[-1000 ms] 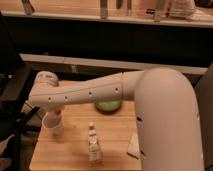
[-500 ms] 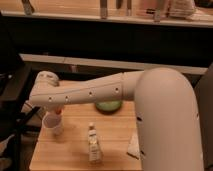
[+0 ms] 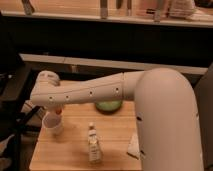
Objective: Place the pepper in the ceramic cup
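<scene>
The white ceramic cup (image 3: 52, 123) stands upright at the left of the wooden table (image 3: 75, 150). A small orange-red bit, the pepper (image 3: 59, 109), shows just above the cup's mouth, under the arm's wrist. My gripper (image 3: 55, 111) is at the end of the white arm, directly over the cup, mostly hidden by the wrist housing. Whether the pepper touches the cup's rim cannot be told.
A pale upright bottle (image 3: 93, 143) with a label stands at the table's middle front. A light-green bowl (image 3: 109, 105) sits at the back, partly behind the arm. A white crumpled item (image 3: 134, 146) lies at the right. The arm's large white body fills the right side.
</scene>
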